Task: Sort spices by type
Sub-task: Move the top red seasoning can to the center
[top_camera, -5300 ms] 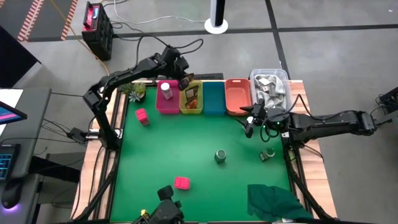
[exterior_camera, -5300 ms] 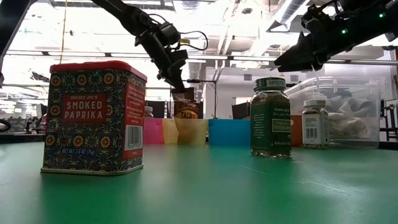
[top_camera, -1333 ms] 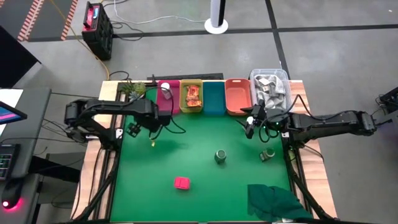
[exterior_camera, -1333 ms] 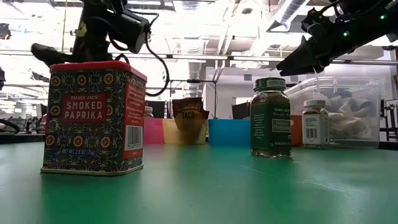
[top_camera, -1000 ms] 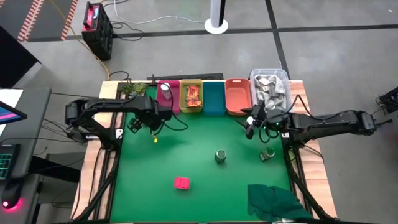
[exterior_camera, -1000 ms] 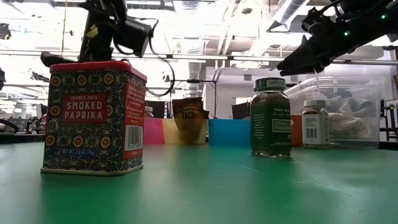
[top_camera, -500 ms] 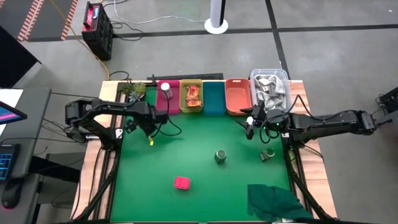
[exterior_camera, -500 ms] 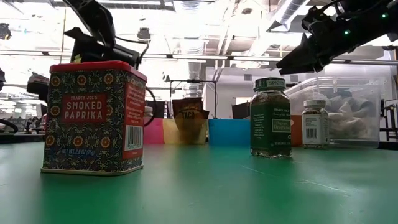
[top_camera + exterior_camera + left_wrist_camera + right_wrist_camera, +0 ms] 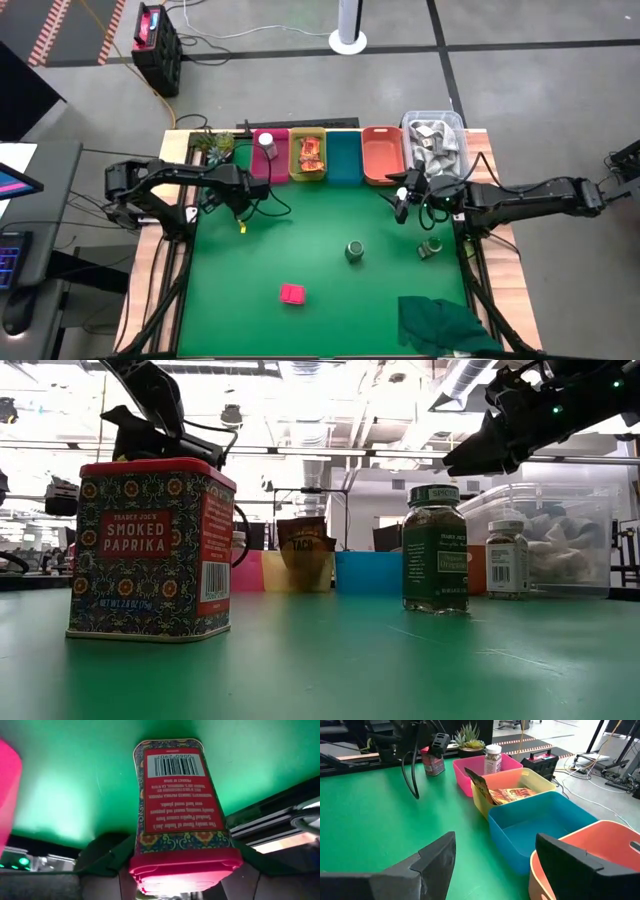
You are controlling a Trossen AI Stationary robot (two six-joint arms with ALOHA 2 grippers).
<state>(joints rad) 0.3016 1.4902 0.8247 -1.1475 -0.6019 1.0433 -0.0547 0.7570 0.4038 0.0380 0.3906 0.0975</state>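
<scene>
L gripper (image 9: 222, 196) is hanging over the mat's left rear area, fingers clamped on a pink paprika tin (image 9: 177, 810), which is sitting between them with its barcode end pointing away from the wrist. R gripper (image 9: 402, 200) is waiting w/ fingers (image 9: 432, 857) spread apart; the blue bin (image 9: 540, 827) and yellow bin (image 9: 512, 792) w/ an orange packet (image 9: 512, 795) are lying just ahead of them. A white-capped jar (image 9: 493, 759) is standing in the pink bin (image 9: 467, 777) beyond. A second paprika tin (image 9: 292, 293) and green-lidded jar (image 9: 354, 250) are resting well apart from both grippers
</scene>
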